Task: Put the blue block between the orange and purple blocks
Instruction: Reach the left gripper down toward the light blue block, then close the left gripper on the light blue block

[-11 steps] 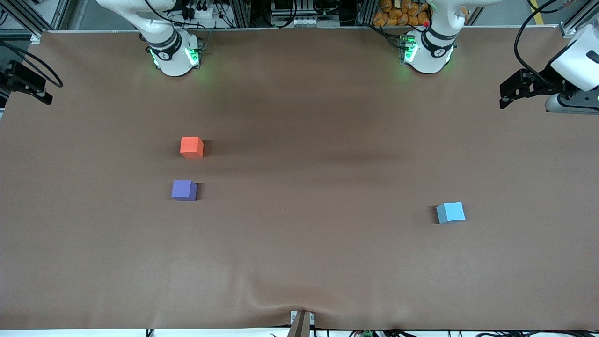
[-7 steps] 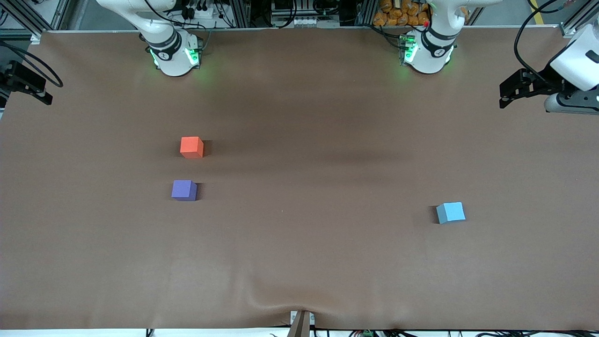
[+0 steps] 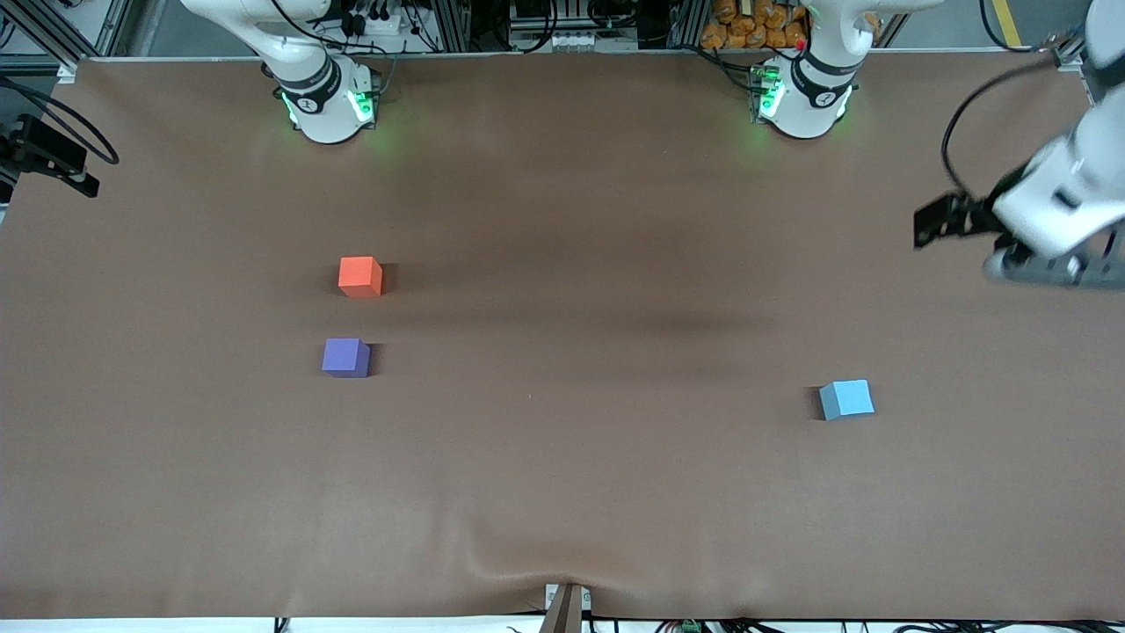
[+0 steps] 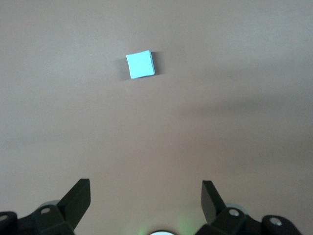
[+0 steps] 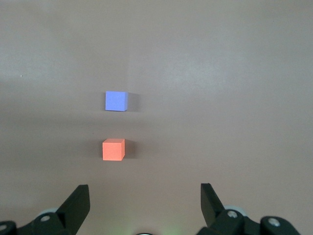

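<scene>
The blue block [image 3: 846, 399] lies on the brown table toward the left arm's end; it also shows in the left wrist view [image 4: 141, 64]. The orange block [image 3: 359, 276] and purple block [image 3: 345, 358] lie toward the right arm's end with a gap between them, the purple one nearer the front camera. Both show in the right wrist view, orange [image 5: 113, 149] and purple [image 5: 116, 101]. My left gripper [image 3: 1050, 266] [image 4: 145, 196] is open and empty, up in the air over the table's left-arm end, apart from the blue block. My right gripper [image 5: 145, 198] is open and empty, and waits.
The brown table cover [image 3: 562, 457] has a wrinkle at its edge nearest the front camera. The two arm bases [image 3: 325, 101] [image 3: 804, 97] stand along the edge farthest from the front camera. A black part of the right wrist [image 3: 44, 156] shows at the table's right-arm end.
My left arm has swung its gripper lower in the front view, closer to the blue block. The blocks and the right arm have not moved.
</scene>
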Robot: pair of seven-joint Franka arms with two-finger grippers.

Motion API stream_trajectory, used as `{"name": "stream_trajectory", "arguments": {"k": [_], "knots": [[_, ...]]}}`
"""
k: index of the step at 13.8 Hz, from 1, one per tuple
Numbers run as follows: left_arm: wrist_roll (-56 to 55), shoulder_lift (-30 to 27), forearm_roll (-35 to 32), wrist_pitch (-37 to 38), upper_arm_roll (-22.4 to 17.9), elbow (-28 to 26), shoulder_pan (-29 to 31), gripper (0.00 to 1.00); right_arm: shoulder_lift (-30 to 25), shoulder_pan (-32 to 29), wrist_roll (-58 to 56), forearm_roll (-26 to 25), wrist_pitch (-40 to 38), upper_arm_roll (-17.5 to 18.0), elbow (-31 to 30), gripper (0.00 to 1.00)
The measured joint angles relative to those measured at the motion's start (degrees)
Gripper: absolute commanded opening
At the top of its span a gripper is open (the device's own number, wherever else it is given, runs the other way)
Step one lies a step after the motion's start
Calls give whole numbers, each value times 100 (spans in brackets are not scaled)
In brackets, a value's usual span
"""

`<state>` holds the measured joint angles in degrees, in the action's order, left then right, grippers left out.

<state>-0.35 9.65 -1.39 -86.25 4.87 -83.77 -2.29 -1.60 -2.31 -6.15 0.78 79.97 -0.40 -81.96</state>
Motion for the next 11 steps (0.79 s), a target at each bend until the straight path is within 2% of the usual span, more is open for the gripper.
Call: {"name": "stream_trajectory", "arguments": {"k": [7,11], "knots": [[-456,2065,0,-2089,-30,10,81,100,40,1,0,12,-5,12,-1,100],[-575,2740,0,-2847,-58,-72,155,100,42,0,0,12,-7,7,0,100]]}}
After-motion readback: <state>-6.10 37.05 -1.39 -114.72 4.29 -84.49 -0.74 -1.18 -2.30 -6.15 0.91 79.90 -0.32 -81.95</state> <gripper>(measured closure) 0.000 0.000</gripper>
